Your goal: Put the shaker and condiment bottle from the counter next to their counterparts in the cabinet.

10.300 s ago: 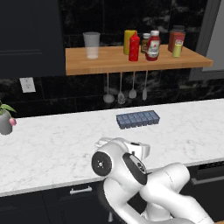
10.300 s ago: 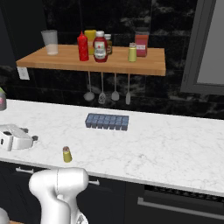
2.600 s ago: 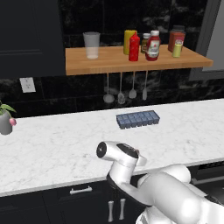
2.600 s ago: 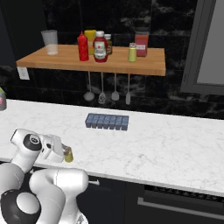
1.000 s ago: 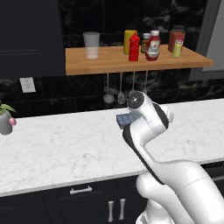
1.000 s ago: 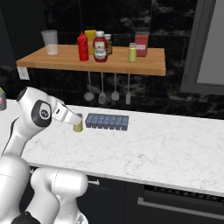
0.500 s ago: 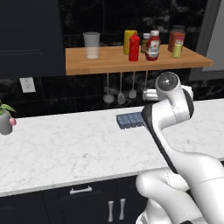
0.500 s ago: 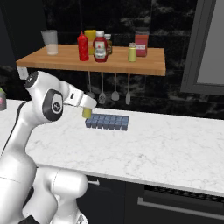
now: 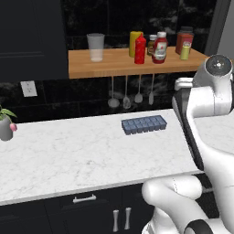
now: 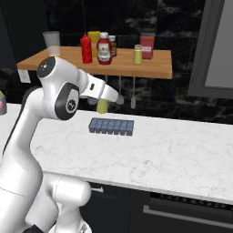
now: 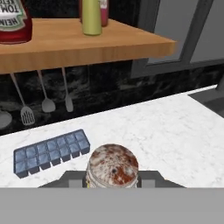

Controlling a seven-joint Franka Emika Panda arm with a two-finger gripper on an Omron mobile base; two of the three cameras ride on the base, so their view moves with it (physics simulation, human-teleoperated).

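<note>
Shaker carried upright above the counter, claw clenched on it

Left base view: the arm fills the right side; the wooden shelf [image 9: 114, 64] in the upper middle holds the red bottle [image 9: 140, 49], ketchup bottle [image 9: 159, 47] and bigger shaker [image 9: 185, 50]; an ice tray [image 9: 144, 124] lies on the counter [image 9: 68, 155]. Right base view: at centre left the gripper [image 10: 105, 103] grasps the shaker [image 10: 102, 107], its long axis vertical, in the air above the tray's left end; half a second ago it hung lower and further left. Hand view: at bottom centre the shaker's speckled cap [image 11: 113, 165] faces the camera.
</note>
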